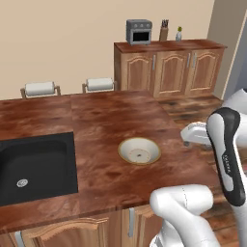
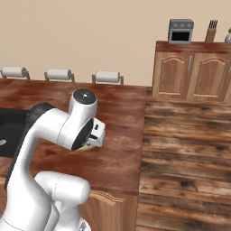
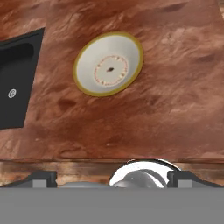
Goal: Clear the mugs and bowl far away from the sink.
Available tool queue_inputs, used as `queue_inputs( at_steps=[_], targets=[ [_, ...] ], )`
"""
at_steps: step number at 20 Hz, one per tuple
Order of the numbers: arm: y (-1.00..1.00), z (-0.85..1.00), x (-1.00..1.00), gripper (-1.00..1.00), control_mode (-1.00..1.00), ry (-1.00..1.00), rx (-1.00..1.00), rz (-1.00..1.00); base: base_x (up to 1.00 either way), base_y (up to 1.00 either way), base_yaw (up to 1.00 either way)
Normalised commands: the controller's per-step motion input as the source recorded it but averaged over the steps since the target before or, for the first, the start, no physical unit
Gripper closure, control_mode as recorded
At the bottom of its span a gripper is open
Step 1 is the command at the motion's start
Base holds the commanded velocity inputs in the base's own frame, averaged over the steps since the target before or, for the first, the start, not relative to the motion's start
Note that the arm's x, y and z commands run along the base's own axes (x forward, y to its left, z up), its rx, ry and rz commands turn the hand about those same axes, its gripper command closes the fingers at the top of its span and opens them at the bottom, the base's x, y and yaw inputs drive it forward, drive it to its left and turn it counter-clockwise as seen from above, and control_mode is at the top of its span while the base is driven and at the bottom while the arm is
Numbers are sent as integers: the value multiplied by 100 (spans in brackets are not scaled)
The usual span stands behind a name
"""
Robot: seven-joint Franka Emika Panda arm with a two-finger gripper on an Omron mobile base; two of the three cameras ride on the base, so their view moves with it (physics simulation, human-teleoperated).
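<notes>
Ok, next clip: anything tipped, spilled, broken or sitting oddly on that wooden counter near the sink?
Nothing stands out. The wide cream-white bowl with a tan rim sits upright on the reddish-brown wooden counter, apart from the black sink, with no spill or damage visible around it.

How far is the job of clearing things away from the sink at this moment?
Nothing looks done yet. The bowl sits upright on the wooden counter, a short way to the right of the black sink. The gripper hangs above the counter's near edge, apart from the bowl and holding nothing; whether it is open cannot be told. Left: grasp the bowl and carry it far from the sink. No mugs appear here.
</notes>
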Motion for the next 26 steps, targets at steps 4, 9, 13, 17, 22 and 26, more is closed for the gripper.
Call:
queue_inputs(
  at_steps=[4,9,13,17,22,26],
  targets=[
    [11,-36,47,-100,-100,-3,-3,-1,0,0,0],
    [7,-49,43,-100,-100,0,0,-10,0,0,0],
    [4,-33,43,-100,-100,0,0,-12,0,0,0],
    [3,-27,42,-100,-100,0,0,-10,0,0,0],
    [0,-18,36,-100,-100,0,0,-9,0,0,0],
    [0,-17,32,-100,-100,0,0,-8,0,0,0]
  ],
)
